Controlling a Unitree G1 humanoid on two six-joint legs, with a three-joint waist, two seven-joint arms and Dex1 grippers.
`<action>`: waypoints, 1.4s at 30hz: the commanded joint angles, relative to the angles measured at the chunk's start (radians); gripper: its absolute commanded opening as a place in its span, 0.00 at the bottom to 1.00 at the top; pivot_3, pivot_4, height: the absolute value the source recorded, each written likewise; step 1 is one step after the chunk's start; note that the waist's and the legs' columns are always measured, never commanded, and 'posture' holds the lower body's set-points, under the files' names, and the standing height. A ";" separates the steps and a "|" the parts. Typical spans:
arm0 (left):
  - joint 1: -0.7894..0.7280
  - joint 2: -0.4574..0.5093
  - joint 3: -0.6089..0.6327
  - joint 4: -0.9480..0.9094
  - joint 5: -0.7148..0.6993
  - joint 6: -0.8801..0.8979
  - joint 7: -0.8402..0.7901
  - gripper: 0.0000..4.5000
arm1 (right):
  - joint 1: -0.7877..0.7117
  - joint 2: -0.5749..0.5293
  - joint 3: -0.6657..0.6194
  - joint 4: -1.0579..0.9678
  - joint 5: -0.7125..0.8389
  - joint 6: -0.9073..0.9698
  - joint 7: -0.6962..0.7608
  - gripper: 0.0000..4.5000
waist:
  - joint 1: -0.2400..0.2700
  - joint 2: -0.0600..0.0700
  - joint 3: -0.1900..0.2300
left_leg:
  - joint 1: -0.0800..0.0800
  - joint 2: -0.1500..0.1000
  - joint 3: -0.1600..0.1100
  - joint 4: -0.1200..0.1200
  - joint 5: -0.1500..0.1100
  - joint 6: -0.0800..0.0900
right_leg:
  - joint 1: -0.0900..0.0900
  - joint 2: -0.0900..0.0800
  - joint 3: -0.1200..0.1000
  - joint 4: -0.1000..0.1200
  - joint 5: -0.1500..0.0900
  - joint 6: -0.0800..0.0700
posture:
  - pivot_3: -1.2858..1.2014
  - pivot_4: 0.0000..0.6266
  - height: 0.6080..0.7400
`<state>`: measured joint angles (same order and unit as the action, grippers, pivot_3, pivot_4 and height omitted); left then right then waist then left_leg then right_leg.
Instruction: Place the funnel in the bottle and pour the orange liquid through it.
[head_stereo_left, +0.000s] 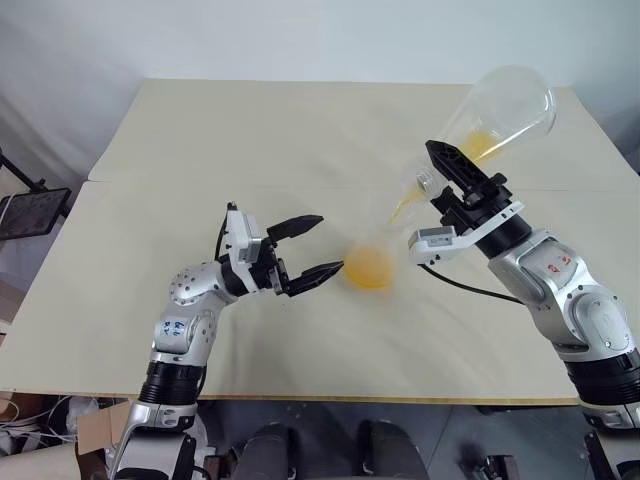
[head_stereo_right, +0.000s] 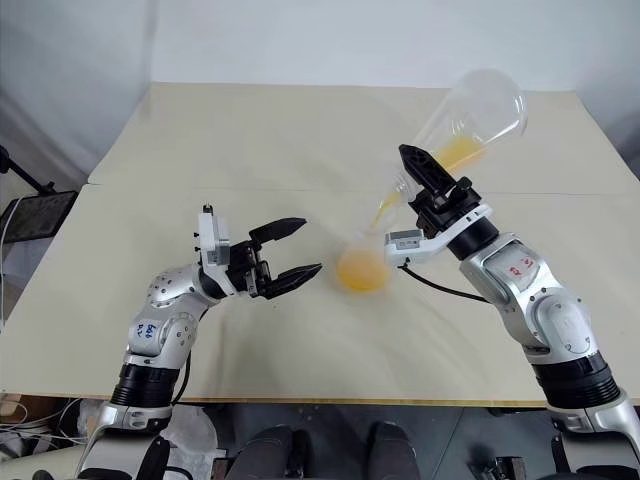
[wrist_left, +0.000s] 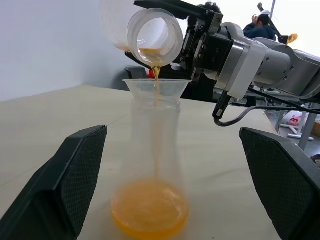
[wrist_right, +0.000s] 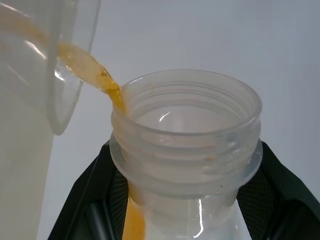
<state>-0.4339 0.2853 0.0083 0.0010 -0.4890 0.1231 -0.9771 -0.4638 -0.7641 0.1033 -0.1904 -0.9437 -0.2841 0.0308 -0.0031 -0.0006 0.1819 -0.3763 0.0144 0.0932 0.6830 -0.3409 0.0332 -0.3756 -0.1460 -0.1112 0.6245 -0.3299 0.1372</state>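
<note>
My right gripper (head_stereo_left: 441, 170) is shut on the neck of a big clear conical flask (head_stereo_left: 507, 105), which it holds tilted, mouth down, above the table. A thin stream of orange liquid (wrist_left: 156, 75) runs from the flask's mouth (wrist_left: 155, 35) into the clear funnel (wrist_left: 156, 87). The funnel sits in the neck of the small clear bottle (wrist_left: 152, 150). The bottle stands upright at the table's middle, with orange liquid (head_stereo_left: 370, 268) pooled in its rounded base. My left gripper (head_stereo_left: 330, 243) is open just left of the bottle, its fingers (wrist_left: 75, 170) apart from the glass.
The pale table (head_stereo_left: 300, 140) has a seam across its middle, and its front edge is close to me. A black stand (head_stereo_left: 30, 212) is off the table's left side. A person (wrist_left: 260, 27) sits far behind the right arm.
</note>
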 joint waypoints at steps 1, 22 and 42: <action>-0.002 0.001 0.000 -0.030 -0.009 -0.013 0.000 1.00 | -0.014 -0.008 -0.037 -0.031 0.011 0.000 -0.015 0.54 | 0.000 0.000 0.000 | 0.000 0.000 0.000 0.000 0.000 0.000 | 0.000 0.000 0.000 0.000 0.000 0.000 | 0.52 0.24 1.00; 0.002 0.001 -0.002 -0.037 -0.011 -0.008 0.002 1.00 | 0.000 -0.011 -0.030 -0.036 -0.016 -0.002 -0.014 0.54 | 0.000 0.000 0.000 | 0.000 0.000 0.000 0.000 0.000 0.000 | 0.000 0.000 0.000 0.000 0.000 0.000 | 0.52 0.24 1.00; 0.000 -0.006 -0.010 -0.033 -0.010 -0.012 0.007 1.00 | -0.002 -0.006 -0.023 -0.035 -0.020 -0.004 -0.009 0.54 | 0.000 0.000 0.000 | 0.000 0.000 0.000 0.000 0.000 0.000 | 0.000 0.000 0.000 0.000 0.000 0.000 | 0.52 0.24 1.00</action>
<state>-0.4336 0.2845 -0.0010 0.0009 -0.4891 0.1233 -0.9742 -0.4582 -0.7641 0.1039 -0.1911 -0.9704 -0.2858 0.0312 -0.0029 -0.0006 0.1819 -0.3763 0.0144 0.0932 0.6830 -0.3409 0.0332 -0.3756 -0.1460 -0.1112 0.6244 -0.3299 0.1372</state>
